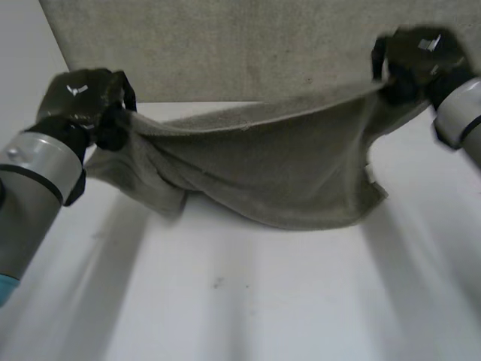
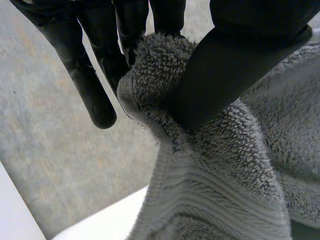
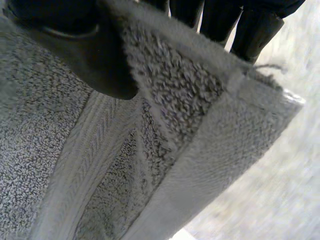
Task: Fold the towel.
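my left hand (image 1: 84, 101), upper left, and right hand (image 1: 412, 62), upper right, each pinch one end of the towel (image 1: 263, 169)'s lifted edge. it sags mid-frame: soft, limp, light terry, best held at the corners.

The head camera sits high up between the two arms and looks down at the white table (image 1: 248, 301). The wrist cameras look along the left hand (image 2: 235, 65) and the right hand (image 3: 85, 55), very close up. All three see the towel (image 1: 270, 173).
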### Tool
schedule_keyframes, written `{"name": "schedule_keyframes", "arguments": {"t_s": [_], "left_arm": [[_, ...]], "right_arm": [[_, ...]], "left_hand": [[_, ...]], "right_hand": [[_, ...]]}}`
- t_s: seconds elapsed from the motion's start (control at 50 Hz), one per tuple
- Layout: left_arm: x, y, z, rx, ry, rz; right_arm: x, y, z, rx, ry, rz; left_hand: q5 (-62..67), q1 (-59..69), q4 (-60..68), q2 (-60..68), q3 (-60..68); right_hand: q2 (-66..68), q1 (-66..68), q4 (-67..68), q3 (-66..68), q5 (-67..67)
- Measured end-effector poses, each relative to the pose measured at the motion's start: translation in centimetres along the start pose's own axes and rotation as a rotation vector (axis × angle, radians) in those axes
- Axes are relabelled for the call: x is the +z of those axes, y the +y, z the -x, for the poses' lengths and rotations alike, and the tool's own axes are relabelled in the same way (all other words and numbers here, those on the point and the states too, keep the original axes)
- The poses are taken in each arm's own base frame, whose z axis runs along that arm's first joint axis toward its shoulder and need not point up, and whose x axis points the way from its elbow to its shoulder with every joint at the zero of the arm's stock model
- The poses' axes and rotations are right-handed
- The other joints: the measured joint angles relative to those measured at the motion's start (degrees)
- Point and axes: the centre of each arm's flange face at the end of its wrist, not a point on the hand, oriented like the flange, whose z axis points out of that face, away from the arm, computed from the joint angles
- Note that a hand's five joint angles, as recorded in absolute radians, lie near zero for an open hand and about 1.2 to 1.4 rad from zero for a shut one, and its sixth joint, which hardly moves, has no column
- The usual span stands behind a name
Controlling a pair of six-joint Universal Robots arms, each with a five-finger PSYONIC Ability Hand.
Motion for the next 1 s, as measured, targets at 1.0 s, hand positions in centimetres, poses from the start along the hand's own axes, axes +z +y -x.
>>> {"name": "schedule_keyframes", "arguments": {"t_s": [1.0], "left_arm": [[12.6,-7.7,1.6,0.05,-0.133,-0.328]], "right_arm": [[9.5,-6.3,1.0,-0.228,0.109,-0.306]], "left_hand": [[0.3,0.0,0.0,0.1,0.0]], "right_hand": [[0.0,0.3,0.0,0.0,0.3]]}}
